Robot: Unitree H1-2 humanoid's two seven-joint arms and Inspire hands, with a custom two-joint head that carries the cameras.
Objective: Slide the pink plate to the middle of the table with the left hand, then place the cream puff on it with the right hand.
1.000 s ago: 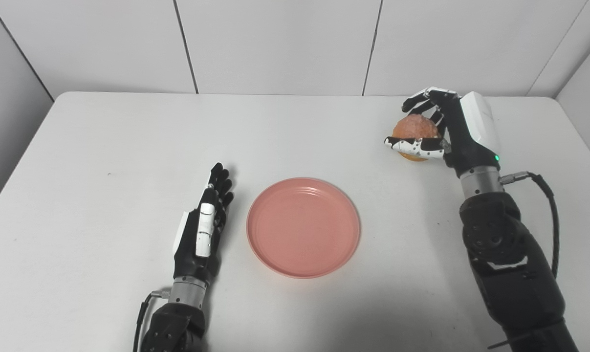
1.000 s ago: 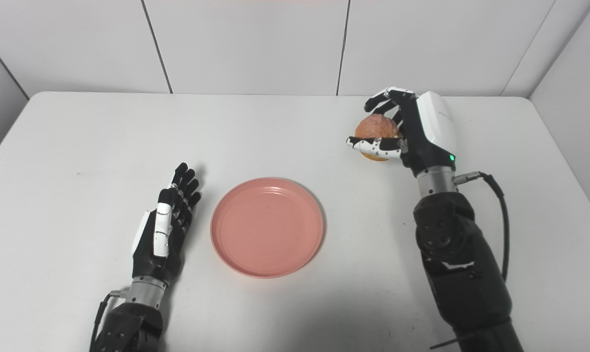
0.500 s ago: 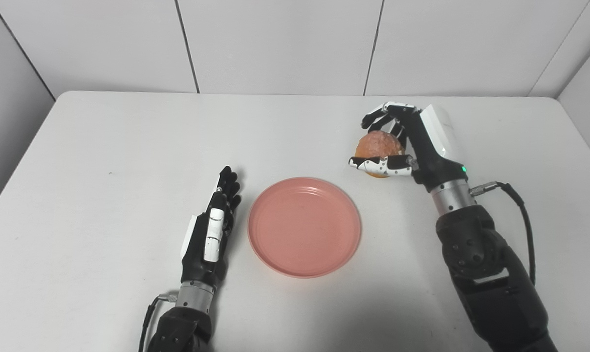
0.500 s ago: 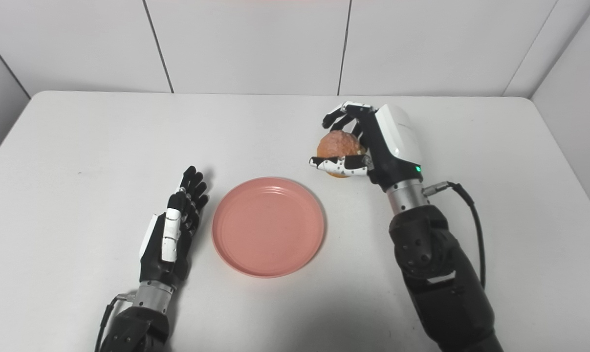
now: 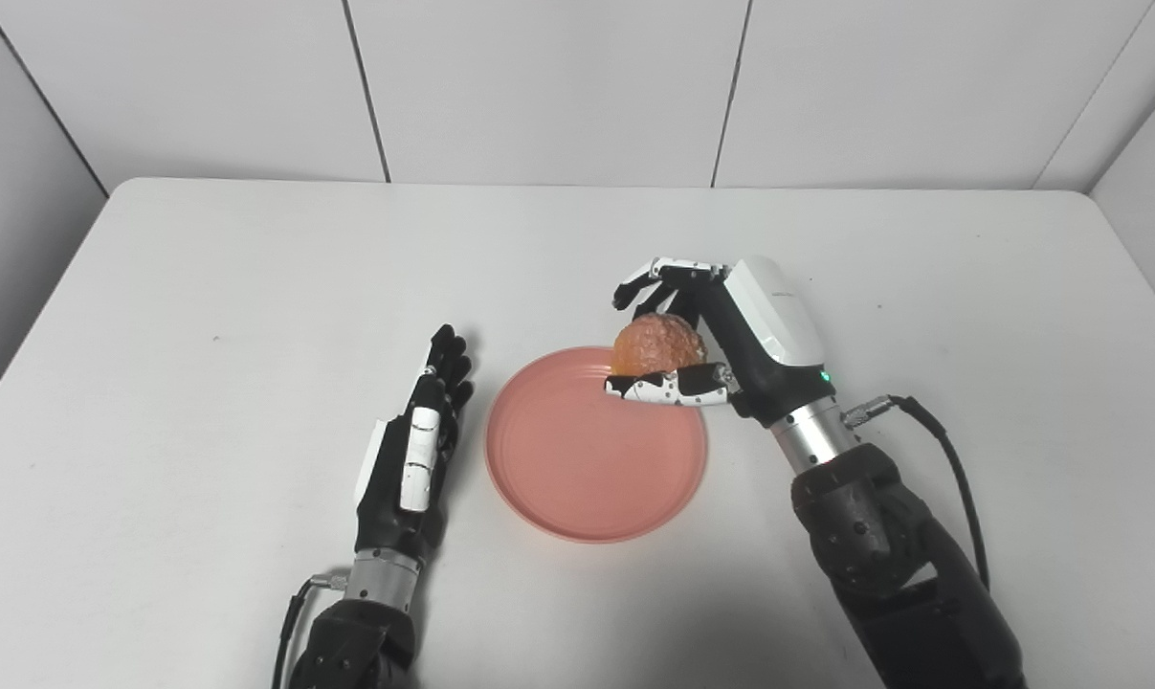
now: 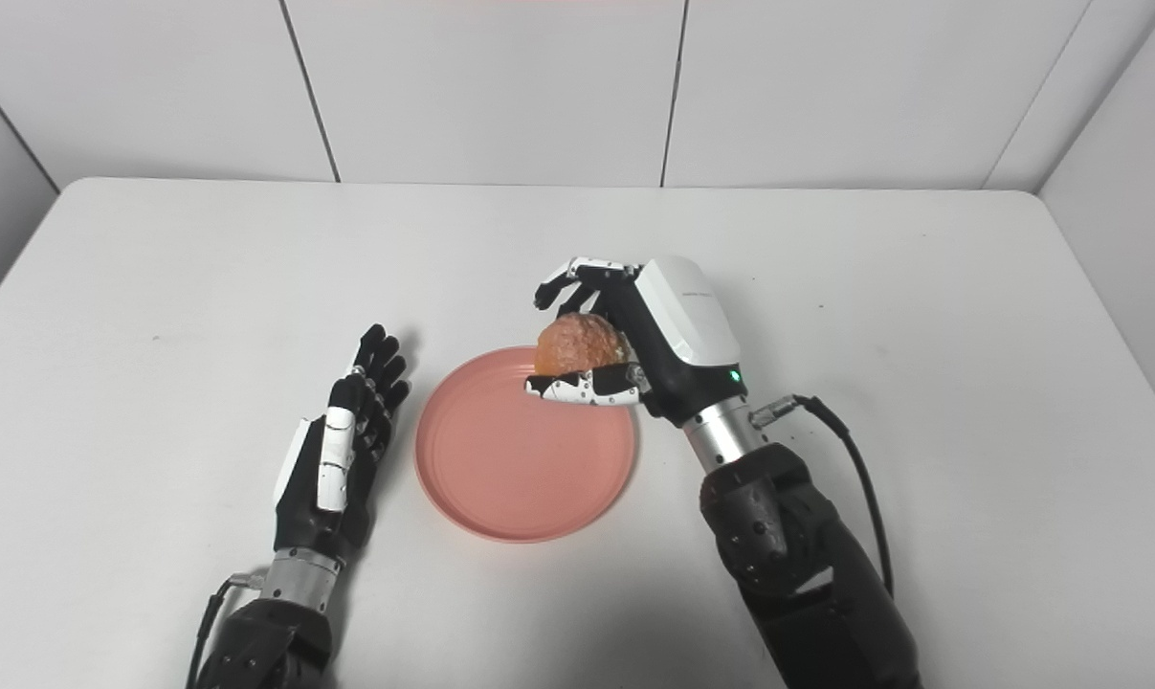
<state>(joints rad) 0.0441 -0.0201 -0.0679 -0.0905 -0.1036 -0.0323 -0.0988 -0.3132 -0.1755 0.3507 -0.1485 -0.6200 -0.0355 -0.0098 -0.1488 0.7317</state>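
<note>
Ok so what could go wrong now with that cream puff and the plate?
The right robot hand holds the cream puff over the pink plate's far rim, not its middle; released here, it might roll off onto the table. The soft puff could also squash in the grip.

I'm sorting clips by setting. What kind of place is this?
Probably a lab test cell: a bare white table boxed in by plain white wall panels, holding only a pink plate and a cream puff.
</note>
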